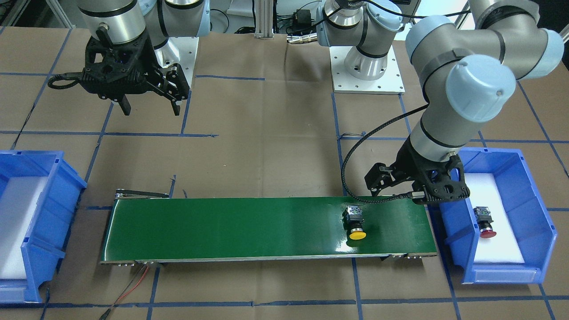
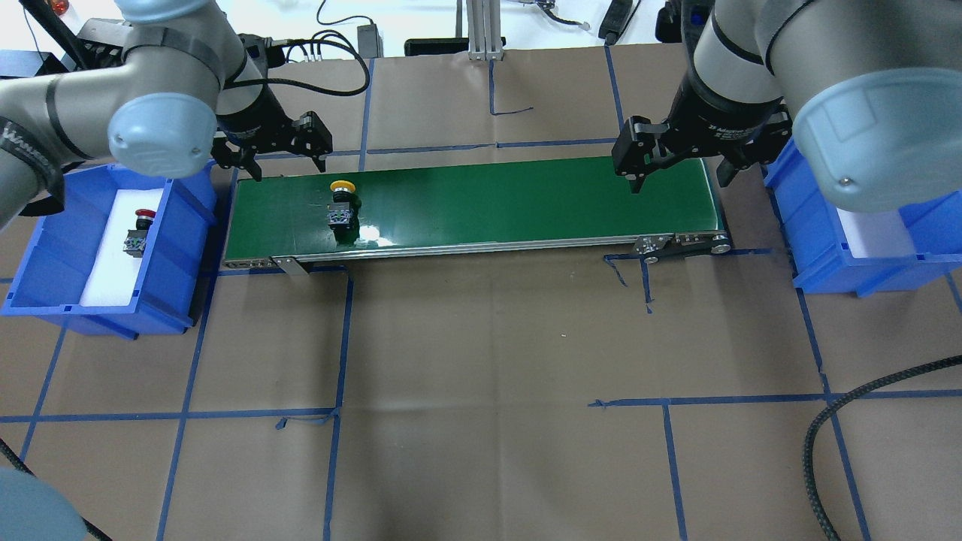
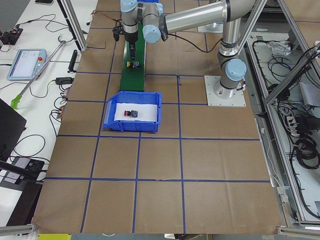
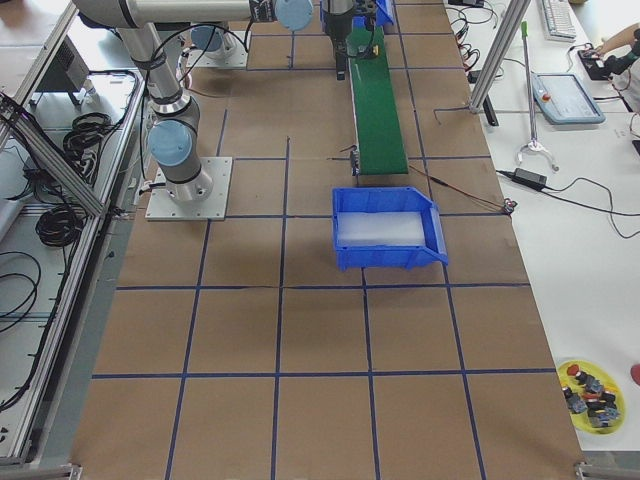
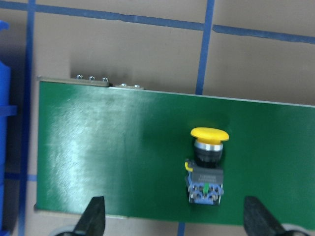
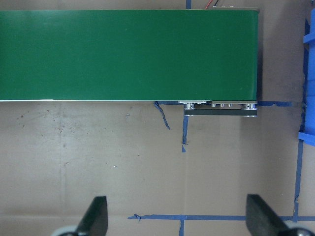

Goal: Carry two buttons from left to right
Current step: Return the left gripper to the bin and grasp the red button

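While the yellow-capped grey-and-black push-button [image 5: 206,169] lies on its side near the left end of the green conveyor belt [image 2: 488,203], cap pointing far, the left gripper [image 5: 175,216] hangs just beside it, jaws spread wide, empty; the right gripper [image 2: 681,182], also spread and empty, hangs well apart.

The left arm [image 1: 462,75] and the right arm [image 1: 115,22] were built of silver-grey tubular links with black rings at the seams and rounded pale blue joint caps [image 1: 480,89], one showing a small screw. Each stood on a white square base plate [image 1: 369,80] dotted with holes. A braided black cable [image 1: 351,164] looped from the left wrist. The left gripper [image 5: 177,216] and the right gripper [image 1: 151,106] were black, open-framed, with two dark tapered fingers. White lettering [image 2: 733,131] on the right wrist was too small to read.
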`<control>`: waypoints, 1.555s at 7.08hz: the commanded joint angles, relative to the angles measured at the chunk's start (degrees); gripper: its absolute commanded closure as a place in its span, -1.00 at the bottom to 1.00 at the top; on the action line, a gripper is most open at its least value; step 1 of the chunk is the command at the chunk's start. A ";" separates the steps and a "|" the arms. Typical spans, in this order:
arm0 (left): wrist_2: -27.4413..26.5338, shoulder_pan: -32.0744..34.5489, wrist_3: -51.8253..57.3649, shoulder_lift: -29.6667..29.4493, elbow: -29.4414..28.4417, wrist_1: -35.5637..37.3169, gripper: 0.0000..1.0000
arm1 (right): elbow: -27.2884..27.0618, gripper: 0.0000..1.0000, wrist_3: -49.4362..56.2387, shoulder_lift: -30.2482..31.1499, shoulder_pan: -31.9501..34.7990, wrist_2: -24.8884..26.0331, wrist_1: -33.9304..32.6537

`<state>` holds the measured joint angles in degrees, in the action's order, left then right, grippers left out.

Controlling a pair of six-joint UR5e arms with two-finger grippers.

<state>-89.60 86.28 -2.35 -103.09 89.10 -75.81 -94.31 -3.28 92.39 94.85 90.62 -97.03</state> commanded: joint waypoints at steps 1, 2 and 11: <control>0.13 -0.06 0.15 4.72 -2.26 -7.65 -0.99 | 0.00 -1.00 0.03 0.07 -0.01 0.00 0.00; -0.05 -0.67 0.59 4.83 -2.26 -7.68 -0.99 | 0.00 -1.00 0.20 0.07 -0.01 0.08 0.08; -4.53 -27.12 33.98 3.16 0.02 -5.57 -0.97 | -0.17 -1.00 0.29 -0.89 0.07 0.17 -0.18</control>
<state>-94.21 60.99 29.31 -99.81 88.84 -81.70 -94.53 -2.87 91.85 94.89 90.75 -97.00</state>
